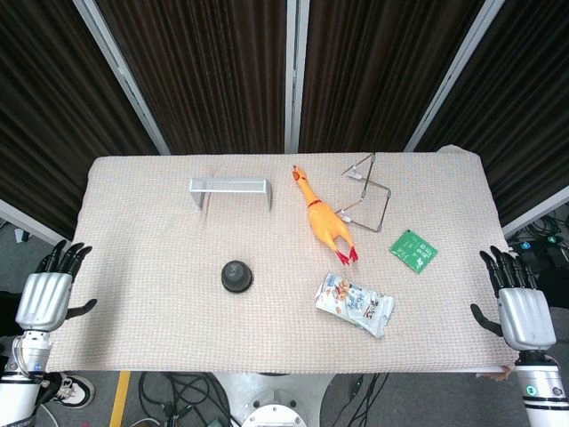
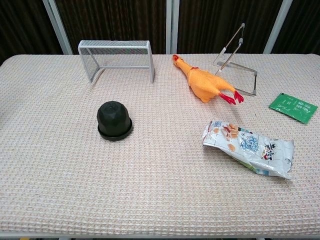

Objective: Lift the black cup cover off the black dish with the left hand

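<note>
The black cup cover [image 1: 236,274] [image 2: 114,116] sits upside-down like a dome on the small black dish [image 2: 115,134], left of the table's middle. Only the dish's rim shows around it. My left hand [image 1: 49,294] hangs off the table's left edge, fingers spread, holding nothing, well away from the cover. Off the right edge, my right hand [image 1: 520,307] is likewise open and empty. Neither hand shows in the chest view.
A white wire rack [image 1: 229,189] [image 2: 117,57] stands behind the cover. A yellow rubber chicken [image 1: 324,218] [image 2: 202,81], a metal wire stand [image 1: 371,191] [image 2: 235,55], a green packet [image 1: 412,250] [image 2: 293,106] and a snack bag [image 1: 355,304] [image 2: 248,148] lie to the right.
</note>
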`<move>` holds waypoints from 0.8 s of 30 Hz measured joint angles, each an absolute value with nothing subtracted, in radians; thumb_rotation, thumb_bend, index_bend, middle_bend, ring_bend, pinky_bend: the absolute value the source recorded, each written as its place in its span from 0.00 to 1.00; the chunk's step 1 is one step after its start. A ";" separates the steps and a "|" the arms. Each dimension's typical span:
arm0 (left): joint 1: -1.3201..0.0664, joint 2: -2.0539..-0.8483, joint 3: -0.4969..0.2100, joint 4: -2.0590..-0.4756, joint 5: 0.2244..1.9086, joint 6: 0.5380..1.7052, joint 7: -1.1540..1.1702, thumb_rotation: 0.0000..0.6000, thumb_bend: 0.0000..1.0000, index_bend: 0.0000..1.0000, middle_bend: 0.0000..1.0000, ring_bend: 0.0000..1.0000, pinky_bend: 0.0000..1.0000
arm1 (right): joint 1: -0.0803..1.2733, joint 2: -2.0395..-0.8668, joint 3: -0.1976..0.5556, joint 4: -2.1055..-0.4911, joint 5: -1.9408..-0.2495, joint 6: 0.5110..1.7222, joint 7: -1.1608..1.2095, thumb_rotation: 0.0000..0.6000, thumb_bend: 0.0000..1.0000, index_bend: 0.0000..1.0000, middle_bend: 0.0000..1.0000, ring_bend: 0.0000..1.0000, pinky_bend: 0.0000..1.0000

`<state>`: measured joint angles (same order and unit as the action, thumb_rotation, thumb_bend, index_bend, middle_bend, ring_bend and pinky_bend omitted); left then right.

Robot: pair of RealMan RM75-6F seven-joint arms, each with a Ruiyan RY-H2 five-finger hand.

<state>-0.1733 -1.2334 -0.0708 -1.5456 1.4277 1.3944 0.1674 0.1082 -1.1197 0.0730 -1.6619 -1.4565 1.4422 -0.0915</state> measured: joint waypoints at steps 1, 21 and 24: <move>-0.174 -1.234 -0.069 -1.544 1.428 1.391 0.164 1.00 0.12 0.13 0.11 0.02 0.20 | 0.109 -1.120 0.074 -1.659 -1.454 1.439 -0.083 1.00 0.17 0.03 0.00 0.00 0.00; -0.218 -1.264 -0.033 -1.534 1.470 1.302 0.060 1.00 0.12 0.13 0.11 0.02 0.20 | 0.123 -1.126 0.101 -1.665 -1.418 1.422 -0.082 1.00 0.17 0.00 0.00 0.00 0.00; -0.245 -1.282 -0.028 -1.533 1.482 1.258 0.020 1.00 0.12 0.13 0.11 0.02 0.20 | 0.130 -1.130 0.106 -1.663 -1.411 1.414 -0.089 1.00 0.17 0.00 0.00 0.00 0.00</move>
<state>-0.2451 -1.2822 -0.0285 -1.5326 1.4823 1.2581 0.0198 0.1301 -1.1296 0.1061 -1.6627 -1.4112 1.4143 -0.0886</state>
